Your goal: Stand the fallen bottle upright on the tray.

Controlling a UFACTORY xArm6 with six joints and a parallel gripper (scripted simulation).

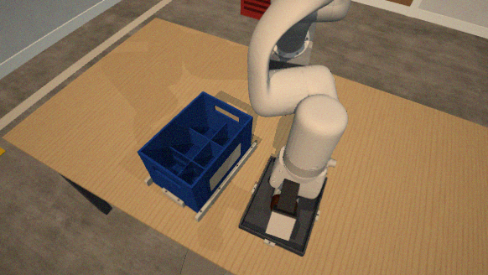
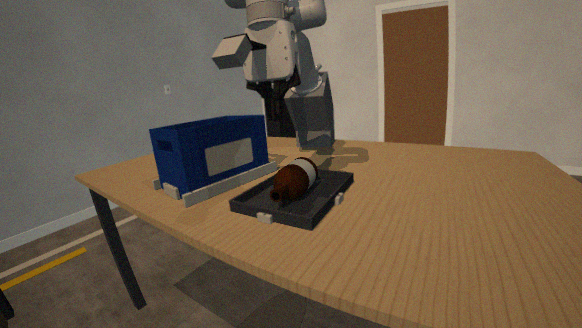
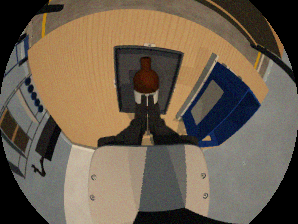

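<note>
A brown bottle (image 2: 294, 179) with a white label lies on its side on the dark grey tray (image 2: 292, 201), its neck towards the table's front edge. In the wrist view the bottle (image 3: 147, 80) lies on the tray straight below my fingers. My gripper (image 2: 272, 92) hangs high above the tray, well clear of the bottle, with its fingers shut together on nothing; it also shows in the wrist view (image 3: 147, 113). In the top view the arm hides most of the bottle (image 1: 274, 202). The tray sits flat on the table.
A blue crate (image 1: 197, 148) with inner dividers stands on pale rails just left of the tray; it also shows in the exterior view (image 2: 210, 150). The robot base (image 2: 310, 112) stands at the table's back. The table's front edge is close to the tray.
</note>
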